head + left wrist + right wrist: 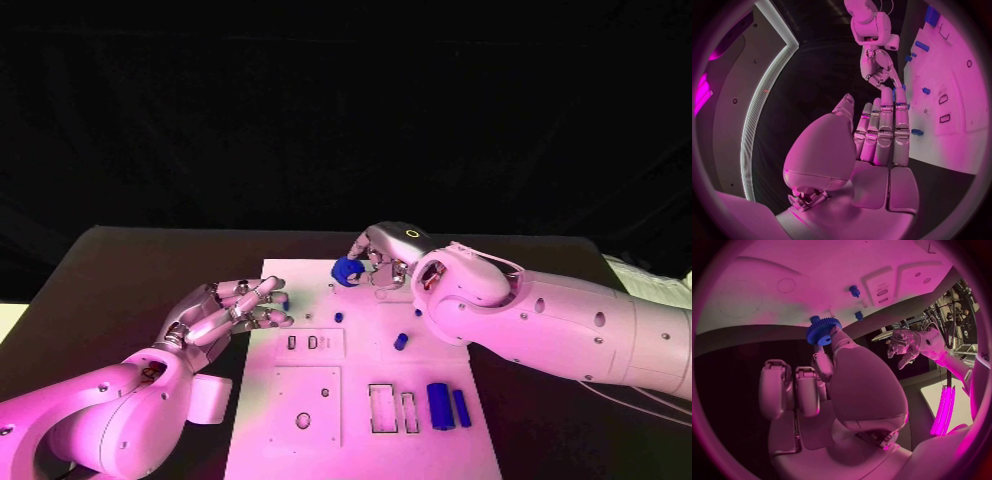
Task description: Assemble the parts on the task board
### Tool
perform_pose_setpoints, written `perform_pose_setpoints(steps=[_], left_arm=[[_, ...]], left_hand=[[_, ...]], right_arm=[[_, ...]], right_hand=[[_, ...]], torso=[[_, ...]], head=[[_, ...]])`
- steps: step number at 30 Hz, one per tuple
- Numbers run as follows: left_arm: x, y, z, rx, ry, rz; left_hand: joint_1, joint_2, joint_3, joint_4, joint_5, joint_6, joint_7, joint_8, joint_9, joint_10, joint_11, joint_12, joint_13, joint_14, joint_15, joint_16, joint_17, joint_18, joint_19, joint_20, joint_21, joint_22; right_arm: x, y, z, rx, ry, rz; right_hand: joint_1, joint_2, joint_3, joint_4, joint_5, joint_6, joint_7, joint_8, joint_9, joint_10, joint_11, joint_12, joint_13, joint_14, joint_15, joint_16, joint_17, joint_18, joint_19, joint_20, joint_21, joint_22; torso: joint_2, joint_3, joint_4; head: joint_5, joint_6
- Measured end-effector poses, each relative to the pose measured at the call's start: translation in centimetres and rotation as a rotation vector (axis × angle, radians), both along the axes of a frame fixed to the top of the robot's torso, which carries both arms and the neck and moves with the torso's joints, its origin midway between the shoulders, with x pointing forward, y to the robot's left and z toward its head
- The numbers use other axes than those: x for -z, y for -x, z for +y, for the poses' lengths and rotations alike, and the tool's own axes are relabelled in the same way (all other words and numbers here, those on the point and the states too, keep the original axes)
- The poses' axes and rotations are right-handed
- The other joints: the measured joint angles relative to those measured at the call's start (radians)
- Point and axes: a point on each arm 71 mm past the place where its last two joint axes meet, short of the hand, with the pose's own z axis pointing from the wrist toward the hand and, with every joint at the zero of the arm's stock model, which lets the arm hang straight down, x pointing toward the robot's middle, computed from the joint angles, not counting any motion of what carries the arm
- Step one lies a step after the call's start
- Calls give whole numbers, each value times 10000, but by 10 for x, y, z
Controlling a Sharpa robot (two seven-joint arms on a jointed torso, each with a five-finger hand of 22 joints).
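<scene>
The white task board (361, 455) lies in the middle of the black table. My right hand (384, 256) hovers over the board's far edge and pinches a blue gear (346, 270) between thumb and fingertip; the right wrist view shows the gear (823, 331) just off the board's edge (767, 295). My left hand (231, 315) is at the board's left edge, fingers stretched out, holding nothing. A small blue part (283, 298) lies just beyond its fingertips. In the left wrist view the left hand (879, 135) points toward the right hand (876, 67).
Small blue pegs (339, 317) (401, 341) (420, 311) stand mid-board. Two long blue pieces (438, 405) (462, 408) lie beside rectangular slots (382, 408) at the near right. A plate with round holes (307, 403) sits near left. Black table (130, 280) surrounds the board.
</scene>
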Motion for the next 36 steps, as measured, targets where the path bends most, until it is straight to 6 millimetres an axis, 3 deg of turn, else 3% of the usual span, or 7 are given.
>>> perform_pose_setpoints(steps=[7, 18, 24, 27, 32, 36], left_arm=[[0, 0, -1, 27, 8, 11], [0, -1, -1, 40, 11, 19], [1, -1, -2, 58, 15, 28], [1, -1, -2, 67, 17, 34], [1, -1, -1, 77, 17, 43], [1, -1, -1, 83, 16, 51]], left_hand=[[0, 0, 0, 0, 0, 0, 0, -41, 0, 0, 0, 0, 0, 0, 0, 0, 2, 0, 0, 0, 0, 0], [0, 0, 0, 0, 0, 0, 0, -42, 0, 0, 0, 0, 0, 0, 0, 0, 10, 1, 0, 0, 0, 1], [0, 0, 0, 0, 0, 0, 0, -42, 1, 0, 0, 0, 0, 0, 0, 0, 17, 0, 0, 0, 0, -6], [0, 0, 0, 0, 0, 0, 0, -42, 1, 0, 0, 0, 0, 0, 0, 0, 19, -1, 0, 0, 0, -8], [0, 0, 0, 0, 0, 0, 0, -41, 1, 0, 0, 0, 0, 0, 0, 0, 24, 0, 0, 0, 0, -8], [0, 0, 0, 0, 0, 0, 0, -41, 1, 0, 0, 0, 0, 0, 0, 0, 31, 0, 0, 0, 0, -8]], right_arm=[[11, -5, 20, -208, 129, 91], [21, -11, 27, -211, 439, 345], [24, -12, 28, -199, 572, 447], [25, -13, 27, -175, 620, 488], [26, -13, 28, -173, 661, 543], [26, -13, 28, -191, 661, 558]], right_hand=[[-1, -1, 37, 16, 2, 0, 0, -21, 0, 0, 0, -51, -4, 0, 1, 0, -1, 0, 0, 0, 0, -1], [-59, -59, 38, 16, 2, 0, 0, -21, 0, 0, 0, -106, -16, 0, 2, -1, 7, 0, -1, 0, 0, 9], [-406, -316, 21, 93, 2, 134, -59, -300, 75, 111, -108, -273, -89, 0, 2, -1, 6, 2, 35, 36, 0, 9], [-746, -427, -65, 260, -240, -391, 109, -494, 80, 46, -42, -451, -165, 17, 135, -1, 6, 2, 32, 117, 0, 4], [-1290, -971, -623, 443, -334, -1344, 339, -538, -119, -143, 187, -736, -287, 14, 307, -1, 5, 3, -19, 307, -1, -27], [-1439, -1010, -943, 464, -171, -1417, 411, -538, -107, -162, 239, -736, -285, -3, 324, -1, 5, 3, 14, 344, -1, -27]], torso=[[6, 5, 0], [7, 15, -22], [10, 20, -26], [11, 26, -28], [11, 27, -30], [11, 27, -29]], head=[[44, -25], [92, -49], [101, -56], [104, -57], [108, -65], [108, -72]])
